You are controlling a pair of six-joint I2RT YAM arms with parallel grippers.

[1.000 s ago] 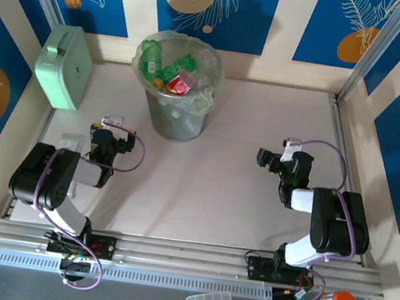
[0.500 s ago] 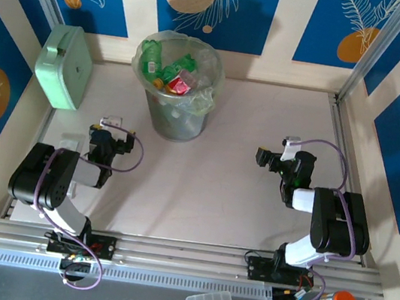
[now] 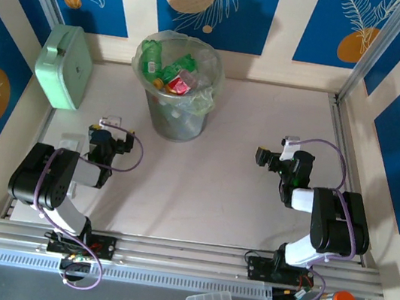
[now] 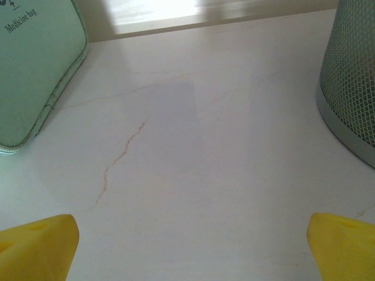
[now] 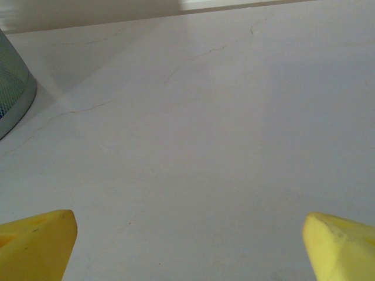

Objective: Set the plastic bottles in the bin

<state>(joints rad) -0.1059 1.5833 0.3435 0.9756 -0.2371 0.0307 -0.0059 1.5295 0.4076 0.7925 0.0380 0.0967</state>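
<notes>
surface: pale cream veined tabletop (image 4: 193, 146) under left pincer (image 4: 190, 252) | walls: cream boards with blue floral-print panels (image 3: 214, 15) beyond it | light: bright band (image 4: 164, 12) along wall foot ahead

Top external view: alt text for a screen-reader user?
A round bin holding plastic bottles stands at the back of a white table, a mint-green box to its left. Nearer, the left gripper and right gripper hold nothing.
</notes>
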